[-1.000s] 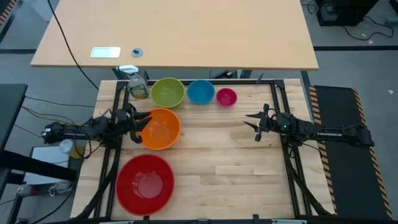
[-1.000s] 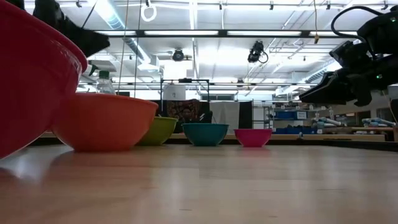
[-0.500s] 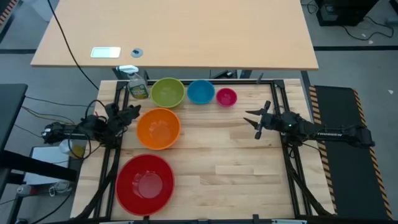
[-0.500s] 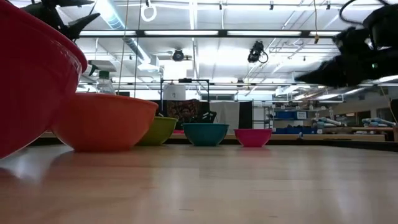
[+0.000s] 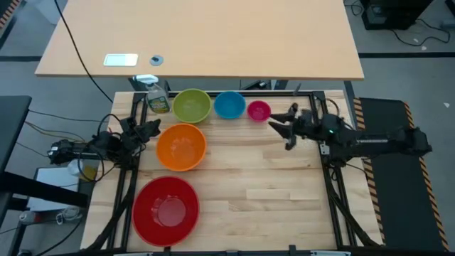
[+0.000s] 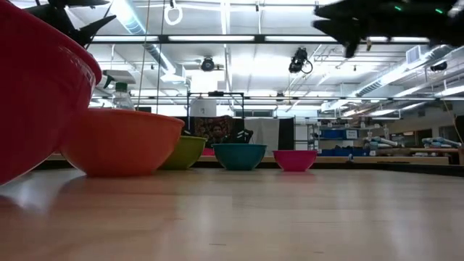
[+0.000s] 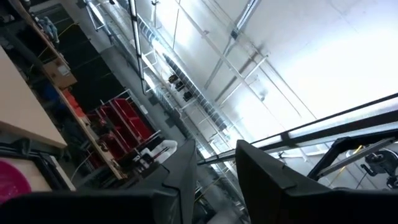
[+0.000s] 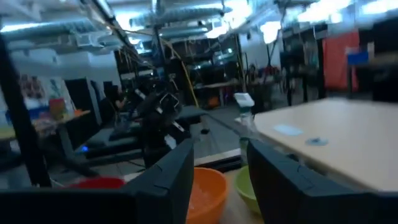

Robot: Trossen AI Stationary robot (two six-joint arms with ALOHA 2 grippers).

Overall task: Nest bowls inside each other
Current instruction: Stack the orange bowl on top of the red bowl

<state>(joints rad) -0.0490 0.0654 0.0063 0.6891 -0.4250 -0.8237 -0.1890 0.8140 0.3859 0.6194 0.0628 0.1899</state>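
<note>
Five bowls rest on their bases on the wooden table. The red bowl (image 5: 166, 210) is near left and the orange bowl (image 5: 181, 146) lies beyond it. Along the far edge stand the yellow-green bowl (image 5: 191, 105), the blue bowl (image 5: 229, 104) and the magenta bowl (image 5: 258, 110). My left gripper (image 5: 151, 129) hovers open just left of the orange bowl, tipped upward (image 7: 214, 149). My right gripper (image 5: 279, 130) hangs open high above the table, right of the magenta bowl, nothing between its fingers (image 8: 221, 149).
A yellow-green spray bottle (image 5: 156, 96) stands at the far left corner beside the yellow-green bowl. Black frame rails (image 5: 318, 121) run along the table's sides. A tan desk (image 5: 199, 35) lies beyond the far edge. Bare wood (image 5: 270, 192) fills the near right.
My left gripper has drawn back from the orange bowl's left rim toward the table's left edge, rolling and tipping upward. My right gripper has risen and gone toward the far left, nearer the magenta bowl. The bowls have stayed where they were.
</note>
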